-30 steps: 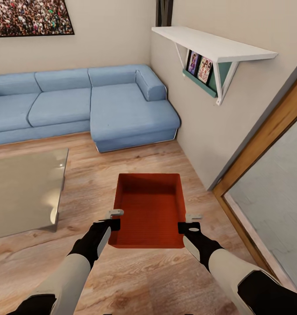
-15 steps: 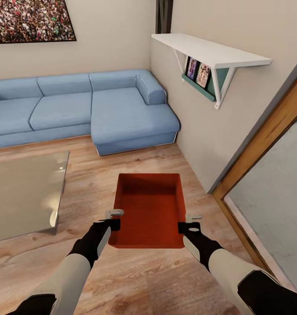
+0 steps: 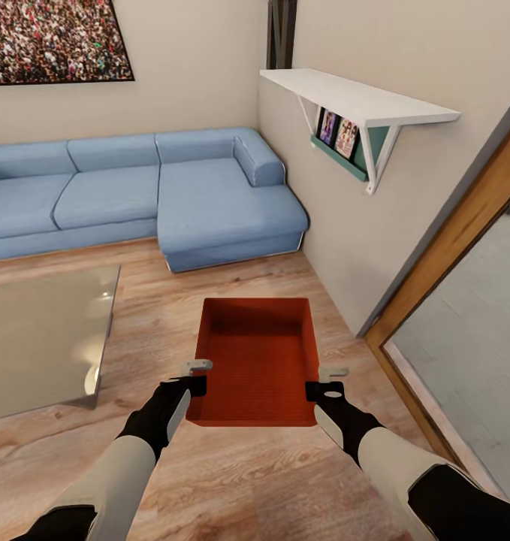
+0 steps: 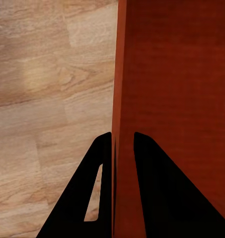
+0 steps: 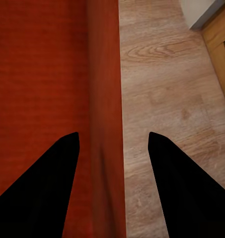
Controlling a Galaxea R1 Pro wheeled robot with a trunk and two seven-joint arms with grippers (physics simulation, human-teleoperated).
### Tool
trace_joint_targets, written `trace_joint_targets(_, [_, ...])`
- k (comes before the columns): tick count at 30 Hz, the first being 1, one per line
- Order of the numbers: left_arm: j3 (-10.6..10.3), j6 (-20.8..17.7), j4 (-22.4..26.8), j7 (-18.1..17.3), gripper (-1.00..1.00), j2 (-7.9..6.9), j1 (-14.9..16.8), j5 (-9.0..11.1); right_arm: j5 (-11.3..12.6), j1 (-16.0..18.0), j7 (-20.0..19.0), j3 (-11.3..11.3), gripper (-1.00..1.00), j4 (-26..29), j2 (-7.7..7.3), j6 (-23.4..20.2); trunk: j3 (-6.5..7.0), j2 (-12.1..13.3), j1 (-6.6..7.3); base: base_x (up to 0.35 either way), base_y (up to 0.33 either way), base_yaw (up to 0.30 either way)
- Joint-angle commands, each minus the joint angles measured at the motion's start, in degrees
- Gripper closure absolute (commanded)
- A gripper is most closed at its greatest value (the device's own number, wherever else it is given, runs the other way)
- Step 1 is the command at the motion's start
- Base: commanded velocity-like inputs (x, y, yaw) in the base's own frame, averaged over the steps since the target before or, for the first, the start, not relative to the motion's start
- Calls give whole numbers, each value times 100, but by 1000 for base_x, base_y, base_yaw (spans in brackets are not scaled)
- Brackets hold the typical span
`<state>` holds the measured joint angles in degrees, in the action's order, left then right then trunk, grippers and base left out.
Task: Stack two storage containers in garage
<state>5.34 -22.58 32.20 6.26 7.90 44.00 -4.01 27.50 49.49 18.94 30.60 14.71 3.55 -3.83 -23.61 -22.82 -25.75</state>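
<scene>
One orange-red open-topped storage container (image 3: 258, 361) hangs just in front of me over the light wood planks of the living room, between my two arms. My left gripper (image 3: 197, 376) is shut on its left wall; in the left wrist view the two black fingers pinch that wall (image 4: 123, 135) of the container (image 4: 172, 99). My right gripper (image 3: 328, 381) is at the right wall. In the right wrist view its fingers stand wide apart (image 5: 112, 134), straddling the container's wall (image 5: 105, 99) with gaps on both sides.
A blue sectional sofa (image 3: 172, 188) fills the far corner. A glass coffee table (image 3: 37, 338) stands at the left. A white wall shelf (image 3: 360, 94) juts out at the right, above a wooden door frame (image 3: 450, 248) that opens onto a grey floor (image 3: 472, 338).
The whole picture has shifted: sofa, shelf and wall picture sit lower, so the camera has moved. The container and both grippers keep the same places relative to me.
</scene>
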Motion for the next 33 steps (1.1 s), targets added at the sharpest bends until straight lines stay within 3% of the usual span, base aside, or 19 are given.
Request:
trace_joint_targets(1, [73, -45, 59, 25, 100, 10, 6, -197, 53, -1, 84, 121, 100, -12, -3, -38, 1, -10, -3, 0, 0, 0])
trace_joint_targets(33, [73, -53, 63, 25, 100, 11, 8, -197, 53, -1, 84, 122, 100, -12, -3, -38, 293, -10, -3, 0, 0, 0])
